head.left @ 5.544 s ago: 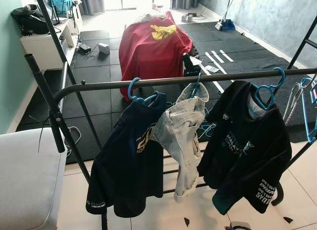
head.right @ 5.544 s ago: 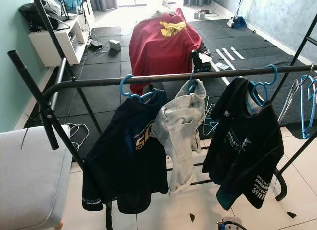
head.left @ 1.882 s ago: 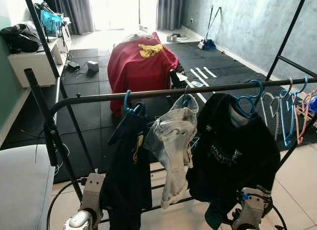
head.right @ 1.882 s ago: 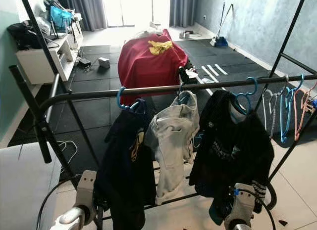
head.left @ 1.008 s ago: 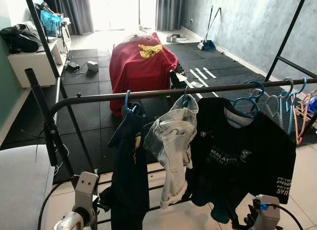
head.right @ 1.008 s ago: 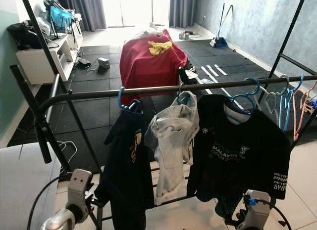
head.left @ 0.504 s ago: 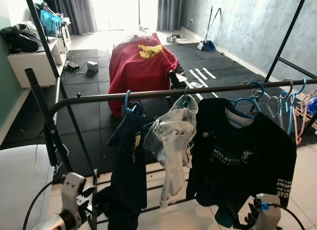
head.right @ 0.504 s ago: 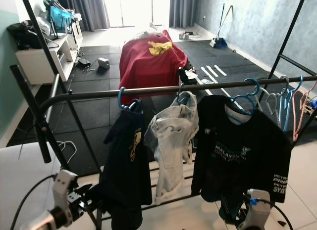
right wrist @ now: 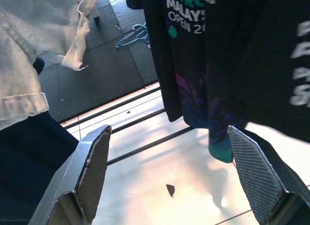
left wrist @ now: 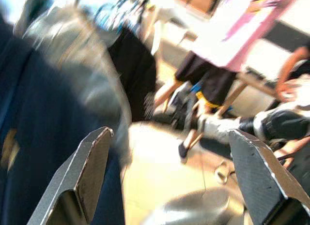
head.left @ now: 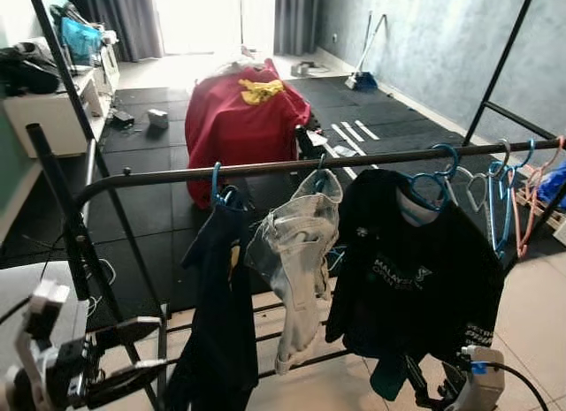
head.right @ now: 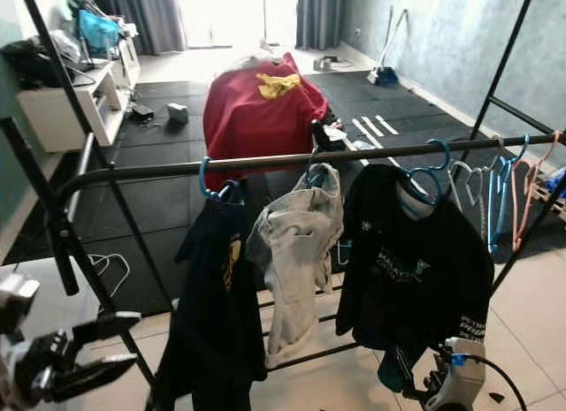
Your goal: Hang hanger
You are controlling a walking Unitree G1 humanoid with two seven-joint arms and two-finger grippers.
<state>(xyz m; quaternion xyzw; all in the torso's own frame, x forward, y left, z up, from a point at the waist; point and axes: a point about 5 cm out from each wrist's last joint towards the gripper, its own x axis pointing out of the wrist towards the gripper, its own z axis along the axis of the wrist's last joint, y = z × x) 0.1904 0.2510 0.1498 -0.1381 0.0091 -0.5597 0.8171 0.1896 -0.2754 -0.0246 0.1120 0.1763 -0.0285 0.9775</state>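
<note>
Black shirt (head.left: 416, 278) hangs on my rail (head.left: 292, 165); both claws, left (head.left: 133, 353) and right (right wrist: 169, 176), open and empty; next, raise the left claw to the navy shirt.

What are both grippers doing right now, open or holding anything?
Left gripper: open, empty, low beside the navy shirt.
Right gripper: open, empty, below the black shirt.

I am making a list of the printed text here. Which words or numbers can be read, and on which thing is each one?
"MALAYS..." and "OPEN 2...", cut off: black T-shirt, chest.
White letters on its sleeve: cut off, unreadable.
Yellow print on the navy T-shirt: folded, unreadable.
Pale denim garment: no text.
</note>
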